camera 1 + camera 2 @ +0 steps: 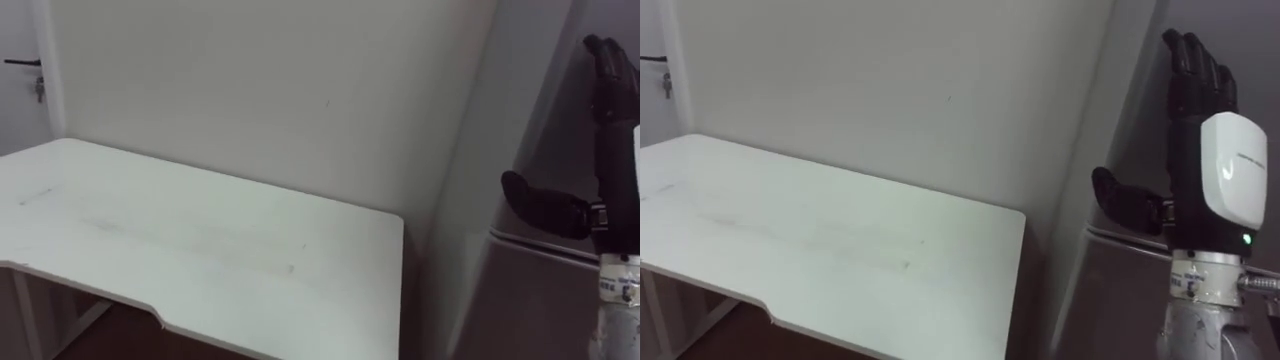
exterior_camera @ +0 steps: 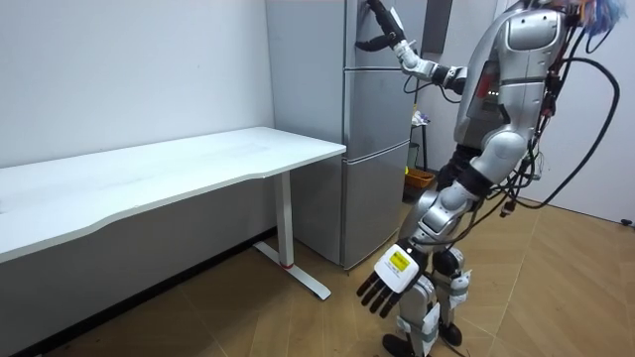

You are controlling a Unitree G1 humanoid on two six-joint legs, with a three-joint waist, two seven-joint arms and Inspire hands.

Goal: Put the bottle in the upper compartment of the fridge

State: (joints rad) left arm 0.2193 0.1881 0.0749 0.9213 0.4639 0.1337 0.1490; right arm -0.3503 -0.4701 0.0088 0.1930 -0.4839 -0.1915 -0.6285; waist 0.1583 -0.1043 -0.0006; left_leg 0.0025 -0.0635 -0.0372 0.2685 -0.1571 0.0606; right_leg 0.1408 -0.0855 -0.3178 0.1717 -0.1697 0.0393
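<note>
A tall grey fridge (image 2: 377, 149) stands at the right end of the white table, and all three of its doors look shut. I stand right in front of it. My right hand (image 1: 1200, 170) is raised flat against the upper door (image 2: 382, 40), fingers straight up and thumb spread to the left, open and holding nothing. In the left eye view the thumb of that hand (image 1: 545, 205) sits just above the seam between the upper two doors. My left hand (image 2: 389, 278) hangs low beside my leg with relaxed straight fingers and nothing in it.
A long white table (image 1: 200, 250) fills the space to my left along the pale wall, its right edge close to the fridge side (image 1: 470, 250). A door with a dark handle (image 1: 22, 63) is at the far left. Wooden floor (image 2: 556, 288) lies open behind me.
</note>
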